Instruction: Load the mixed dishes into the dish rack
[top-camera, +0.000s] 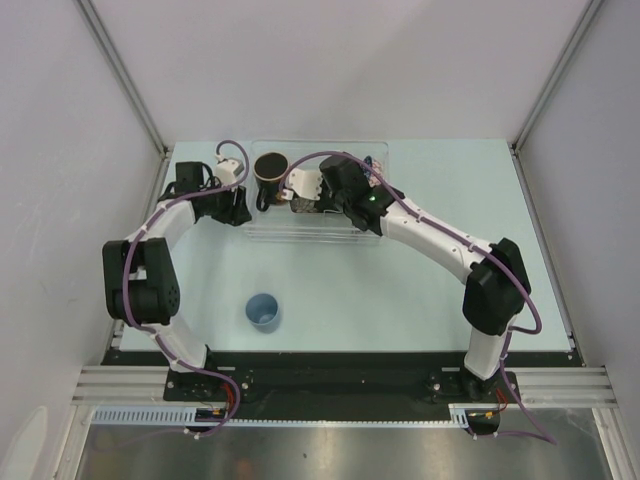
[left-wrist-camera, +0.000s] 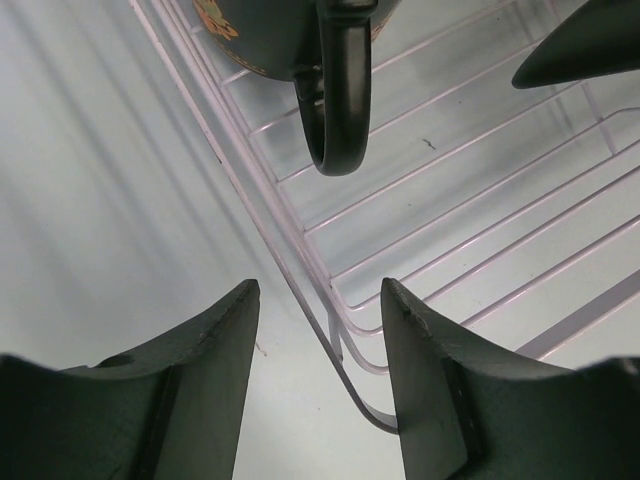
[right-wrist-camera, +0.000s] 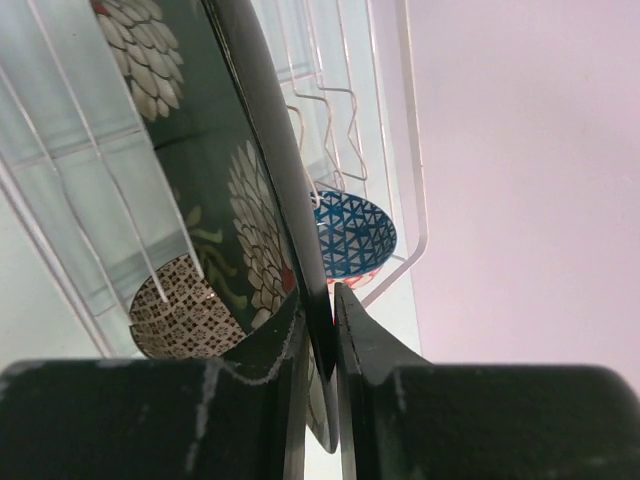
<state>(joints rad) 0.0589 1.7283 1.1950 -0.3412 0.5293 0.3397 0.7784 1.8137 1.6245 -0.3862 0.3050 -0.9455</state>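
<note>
Firmly clamped: right claw (right-wrist-camera: 320, 305) on the black floral square plate (right-wrist-camera: 225, 180)

Both fingers press tight on the plate's rim, and the plate stands on edge among the ribs of the dish rack (right-wrist-camera: 405, 150). Past it on one side shows the blue patterned bowl (right-wrist-camera: 352, 236), and on the other the beige patterned bowl (right-wrist-camera: 172, 312), seen through the ribs. The left claw (left-wrist-camera: 318, 320) hangs half open and empty over the rack's corner rim. Straight ahead of it stands the dark mug (left-wrist-camera: 338, 100), handle toward the claw. Well apart on the bench (top-camera: 400, 290) sits the small light-blue cup (top-camera: 263, 312).
</note>
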